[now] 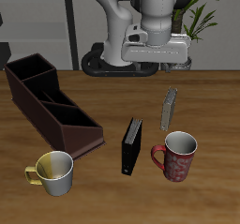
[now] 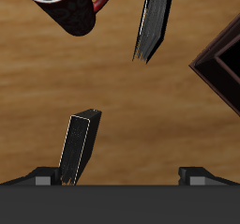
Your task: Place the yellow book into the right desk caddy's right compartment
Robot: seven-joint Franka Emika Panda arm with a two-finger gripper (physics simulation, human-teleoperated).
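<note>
The yellow book (image 1: 169,108) (image 2: 80,145) is thin and greyish-tan, and stands upright on its edge toward the back of the wooden table. My gripper (image 1: 156,53) (image 2: 120,177) hangs well above the table, slightly behind the book. It is open, its fingertips (image 2: 42,177) set wide apart with nothing between them. The right desk caddy (image 1: 52,109) (image 2: 221,65) is a long dark reddish-brown box with inner dividers, lying at an angle at the far side of the table from the book. Its compartments look empty.
A thicker black book (image 1: 132,145) (image 2: 155,22) stands upright between the caddy and a dark red mug (image 1: 176,156) (image 2: 67,5). A pale yellow mug (image 1: 54,172) sits near the front edge by the caddy's near end.
</note>
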